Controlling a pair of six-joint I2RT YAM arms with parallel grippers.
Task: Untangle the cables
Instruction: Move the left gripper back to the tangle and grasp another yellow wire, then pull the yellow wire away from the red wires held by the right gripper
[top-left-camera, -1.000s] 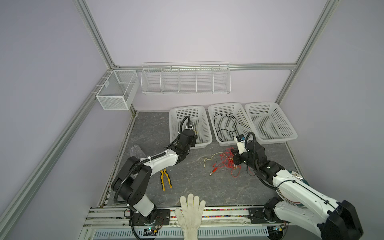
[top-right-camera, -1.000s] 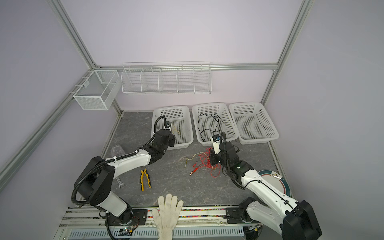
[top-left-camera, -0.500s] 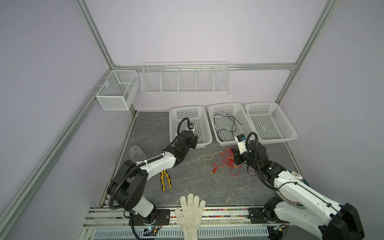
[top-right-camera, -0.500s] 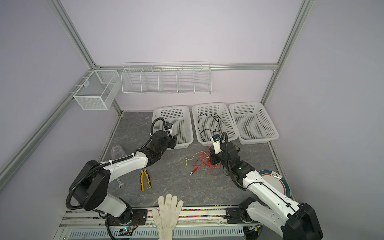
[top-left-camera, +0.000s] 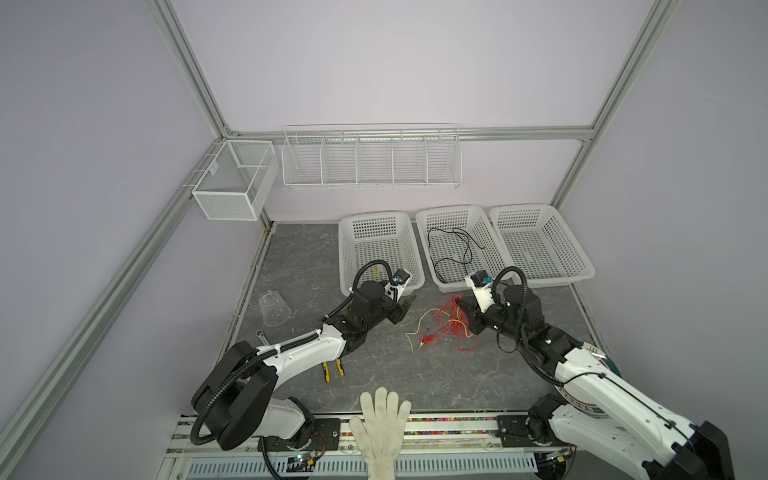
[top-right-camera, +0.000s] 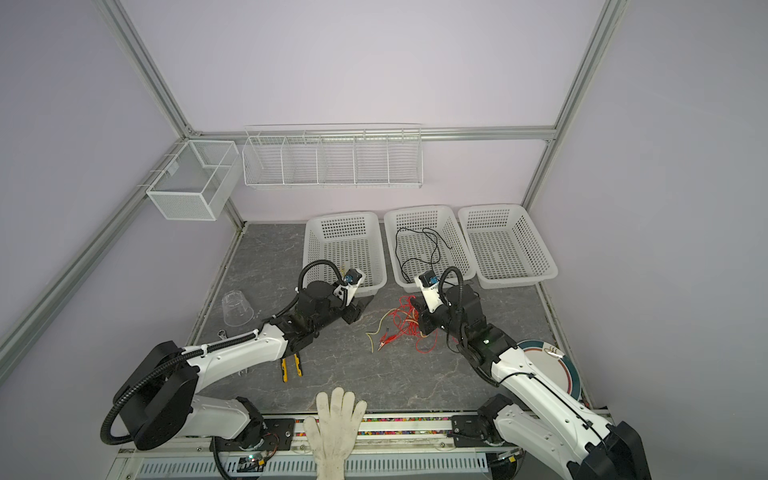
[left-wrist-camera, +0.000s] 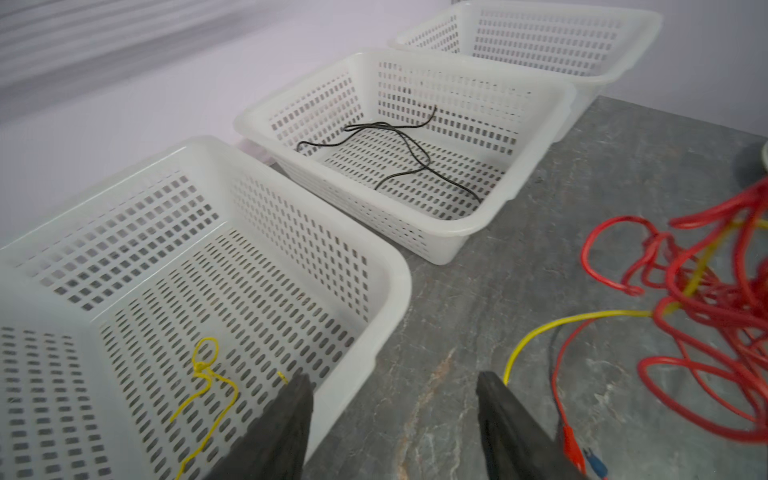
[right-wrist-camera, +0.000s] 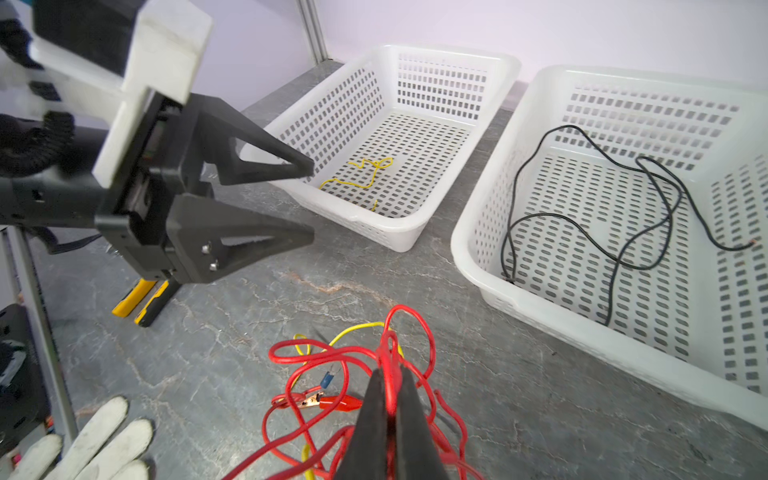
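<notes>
Thin cables: black cable (right-wrist-camera: 508, 245) lies inside the middle basket (top-left-camera: 449, 209); red cable (right-wrist-camera: 386, 349) and yellow cable (left-wrist-camera: 590, 316) tangle just before it. Likely light, limp, snaggy; right gripper (right-wrist-camera: 390, 374) pinches red loops, left gripper (left-wrist-camera: 394, 376) gapes empty. Best hold: yellow's free end.

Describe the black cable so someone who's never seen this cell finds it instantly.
Three white slotted baskets stand in a row at the back of the grey table. The black cable lies in loose loops inside the middle basket. It is alone there, unlike the red and yellow wires tangled on the table in front.
</notes>
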